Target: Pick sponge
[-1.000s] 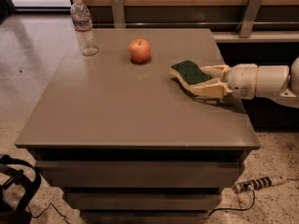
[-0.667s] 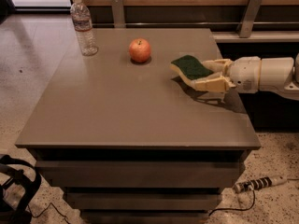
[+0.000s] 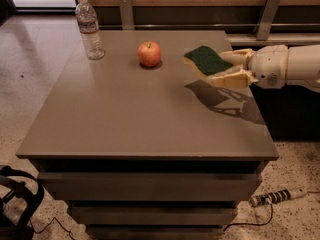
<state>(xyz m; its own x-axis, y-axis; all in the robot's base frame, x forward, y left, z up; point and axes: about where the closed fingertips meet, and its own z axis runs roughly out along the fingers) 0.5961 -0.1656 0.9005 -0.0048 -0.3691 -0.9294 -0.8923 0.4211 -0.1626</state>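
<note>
The sponge (image 3: pixel 206 59), dark green on top with a pale yellow body, is held off the grey table (image 3: pixel 125 114) at its right side, with its shadow on the surface below. My gripper (image 3: pixel 227 68) reaches in from the right on a white arm (image 3: pixel 287 66). Its tan fingers (image 3: pixel 231 77) are shut on the sponge's right end, one behind it and one in front.
A red apple (image 3: pixel 149 53) stands on the table left of the sponge. A clear water bottle (image 3: pixel 89 28) stands at the far left corner. A wooden wall with metal brackets runs behind. A cable and plug (image 3: pixel 272 198) lie on the floor at lower right.
The gripper has lifted the sponge off the table and raised it; the shadow beneath has separated from it. The apple and bottle have not moved.
</note>
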